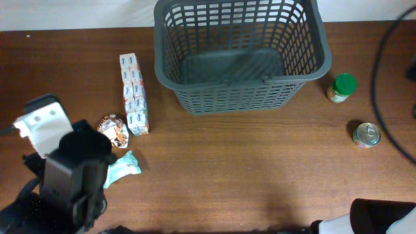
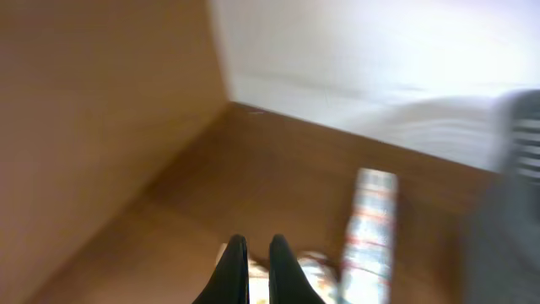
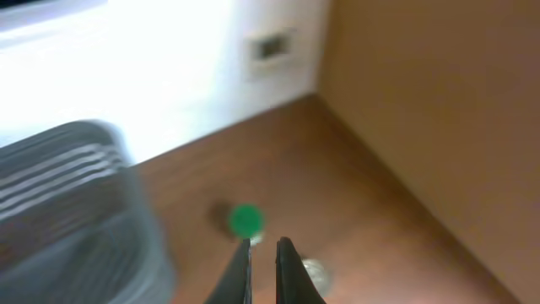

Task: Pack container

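Large dark grey plastic lattice basket [image 1: 242, 96]: far centre of the worktop [image 1: 214, 175], upright, solid floor bare. Nothing packed yet, by the look of it.

Step in hand, as I judge it: first pick. Both arms sit at the near edge.
- Left fingers [image 2: 229, 270]: fully shut, holding nothing.
- Right fingers [image 3: 238, 274]: the same.
- Both should spread before descending, then lift high over the thick rim and release low onto the floor.

Left of basket:
- Long strip of white, blue and orange cartons [image 1: 134, 94].
- Crumpled orange-and-white packet [image 1: 112, 130], just beside the strip's near end. Crowded, so grip from the open side.
- Mint-green packet [image 1: 122, 169], nearer, partly under the left arm.

Right of basket:
- Green-lidded jar [image 1: 341, 88], close to the basket wall.
- Silver-topped tin can [image 1: 366, 135], nearer.
- Black cable [image 1: 380, 97] looping past; snag risk for the right arm.
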You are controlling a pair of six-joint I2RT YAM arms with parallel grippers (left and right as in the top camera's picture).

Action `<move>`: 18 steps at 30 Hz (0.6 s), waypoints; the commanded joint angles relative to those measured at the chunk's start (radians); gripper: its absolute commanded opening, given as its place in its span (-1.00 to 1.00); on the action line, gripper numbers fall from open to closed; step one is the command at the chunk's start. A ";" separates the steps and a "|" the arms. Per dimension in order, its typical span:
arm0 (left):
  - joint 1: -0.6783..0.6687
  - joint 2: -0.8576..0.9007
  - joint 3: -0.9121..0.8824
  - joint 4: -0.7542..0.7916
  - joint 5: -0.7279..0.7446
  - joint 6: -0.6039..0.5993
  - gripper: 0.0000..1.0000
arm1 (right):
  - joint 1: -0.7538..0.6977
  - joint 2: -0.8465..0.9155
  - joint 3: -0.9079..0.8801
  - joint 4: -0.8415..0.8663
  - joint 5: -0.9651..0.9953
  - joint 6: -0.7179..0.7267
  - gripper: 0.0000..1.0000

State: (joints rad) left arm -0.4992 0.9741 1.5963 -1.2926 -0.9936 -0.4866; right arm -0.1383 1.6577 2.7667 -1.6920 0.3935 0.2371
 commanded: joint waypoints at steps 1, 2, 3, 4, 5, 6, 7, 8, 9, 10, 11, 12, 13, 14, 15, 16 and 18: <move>0.101 0.023 0.003 -0.010 -0.110 0.008 -0.96 | -0.121 0.026 -0.087 -0.006 0.009 0.068 -0.92; 0.131 0.028 0.003 -0.010 -0.106 0.008 -0.96 | -0.158 0.028 -0.114 -0.006 -0.016 0.068 -0.93; 0.164 0.033 0.003 -0.010 -0.101 0.008 -0.96 | -0.192 0.032 -0.140 -0.006 -0.050 0.068 -0.92; 0.192 0.038 0.003 -0.010 -0.095 0.008 -0.86 | -0.222 0.036 -0.164 -0.006 -0.087 0.068 -0.80; 0.220 0.043 0.003 -0.009 -0.090 0.008 -0.79 | -0.249 0.040 -0.188 -0.006 -0.115 0.068 -0.64; 0.248 0.049 0.003 -0.006 -0.084 0.008 -0.74 | -0.276 0.046 -0.216 -0.006 -0.137 0.068 -0.37; 0.272 0.056 0.003 -0.003 -0.076 0.008 -0.65 | -0.297 0.050 -0.238 -0.006 -0.151 0.068 0.02; 0.292 0.062 0.003 -0.001 -0.068 0.008 -0.40 | -0.314 0.053 -0.260 -0.004 -0.163 0.068 0.39; 0.313 0.071 0.003 0.001 -0.056 0.007 -0.03 | -0.329 0.058 -0.281 0.002 -0.177 0.068 0.68; 0.333 0.081 0.003 0.005 -0.042 0.007 0.55 | -0.344 0.064 -0.305 0.010 -0.188 0.068 0.97; 0.348 0.090 0.003 0.006 -0.029 0.004 0.90 | -0.355 0.070 -0.325 0.019 -0.193 0.068 0.98; 0.366 0.103 0.003 0.009 -0.011 0.004 1.00 | -0.364 0.079 -0.346 0.030 -0.196 0.068 0.98; 0.379 0.116 0.003 0.010 0.006 0.005 1.00 | -0.369 0.086 -0.358 0.035 -0.198 0.068 0.98; 0.393 0.130 0.003 0.009 0.025 0.005 1.00 | -0.375 0.096 -0.372 0.040 -0.200 0.068 0.98; 0.405 0.146 0.003 0.008 0.046 0.005 1.00 | -0.375 0.106 -0.387 0.043 -0.200 0.068 0.98; 0.413 0.160 0.003 0.006 0.065 0.005 1.00 | -0.375 0.115 -0.399 0.045 -0.200 0.068 0.98; 0.424 0.192 0.003 0.000 0.107 0.005 1.00 | -0.373 0.134 -0.421 0.052 -0.200 0.068 0.98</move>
State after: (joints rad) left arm -0.0925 1.1267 1.5963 -1.2888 -0.9688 -0.4831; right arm -0.5079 1.7641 2.3737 -1.6482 0.2161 0.2920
